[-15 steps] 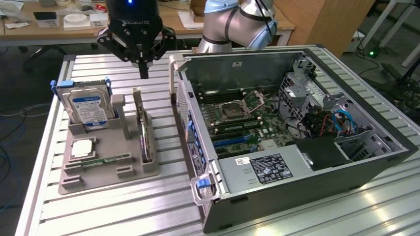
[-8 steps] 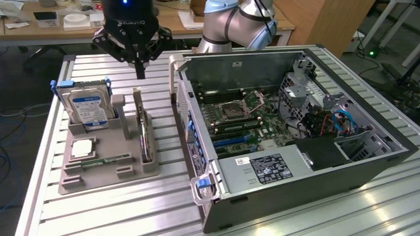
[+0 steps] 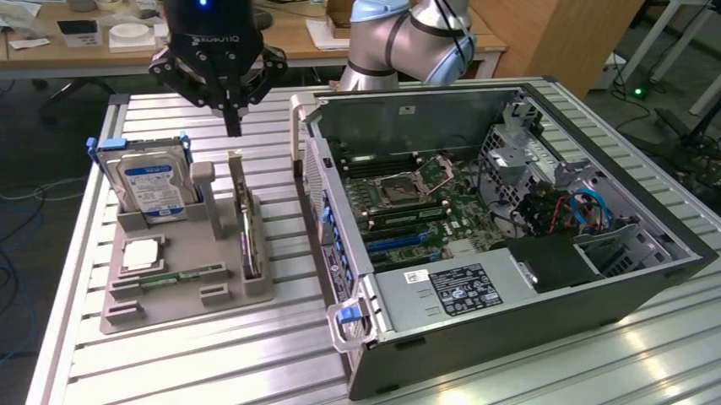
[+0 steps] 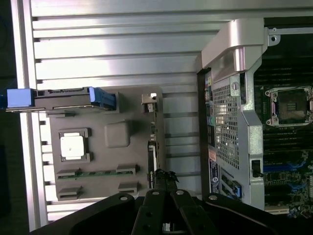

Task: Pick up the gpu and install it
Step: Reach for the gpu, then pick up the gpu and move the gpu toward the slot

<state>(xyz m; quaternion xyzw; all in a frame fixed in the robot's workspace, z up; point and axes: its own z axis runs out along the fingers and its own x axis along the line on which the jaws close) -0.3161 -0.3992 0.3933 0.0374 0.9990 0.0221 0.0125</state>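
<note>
Black pincer [image 3: 233,125], jaws pressed shut on nothing, hangs above ribbed metal desk [image 3: 169,363]. Thin flat gpu [image 3: 241,215] stands on edge in grey moulded tray [image 3: 169,297], beside open computer case [image 3: 541,337].

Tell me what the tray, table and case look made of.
Tray: likely plastic, perhaps printed; matte grey, uniform, moulded slots.
Table: probably aluminium; bare silver slats with bright glare.
Case: seemingly sheet metal; dark painted outside, bare grey perforated panels inside.
</note>
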